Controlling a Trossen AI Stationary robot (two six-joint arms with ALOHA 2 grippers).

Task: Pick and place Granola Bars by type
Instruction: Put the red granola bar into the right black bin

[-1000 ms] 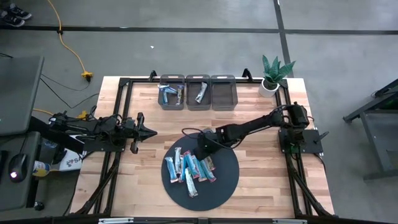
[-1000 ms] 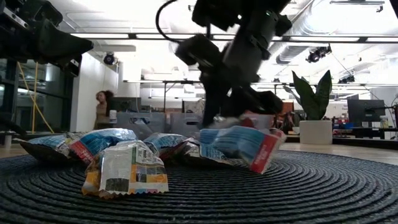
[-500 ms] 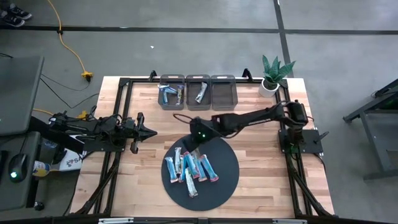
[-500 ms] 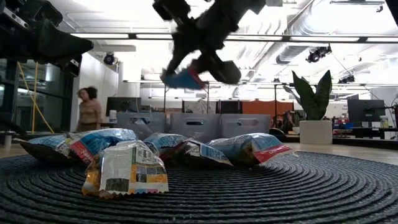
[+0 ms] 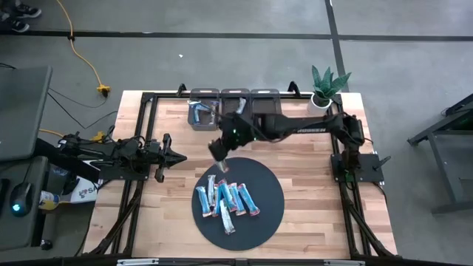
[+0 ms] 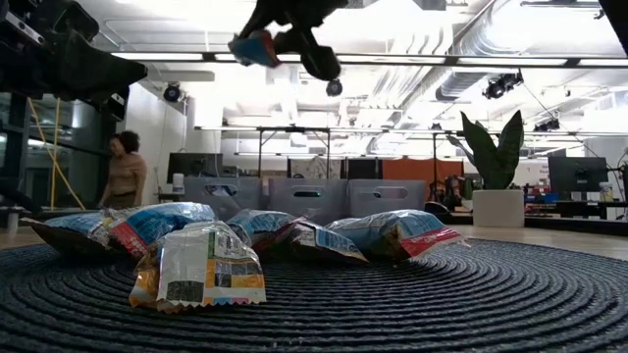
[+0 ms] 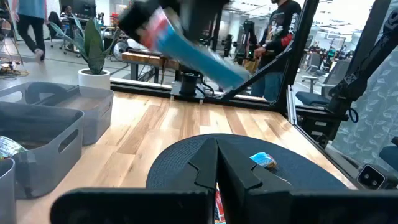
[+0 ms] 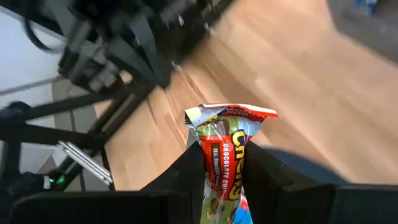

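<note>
right wrist view: granola bar (image 8: pixel 225 163) pinched inside right gripper (image 8: pixel 225 171).

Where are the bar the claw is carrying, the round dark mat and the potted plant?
Carried granola bar (image 8: pixel 225 158), right wrist view: wrapper's printed middle.
Round dark mat (image 5: pixel 267 207), high view: bare right part.
Potted plant (image 5: pixel 327 80), high view: its leaves.

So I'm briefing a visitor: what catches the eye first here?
The right pincer holding a blue foil-wrapped granola bar in the air, between the round dark mat and the grey bins. Next, the heap of mostly blue bars on that mat.
</note>
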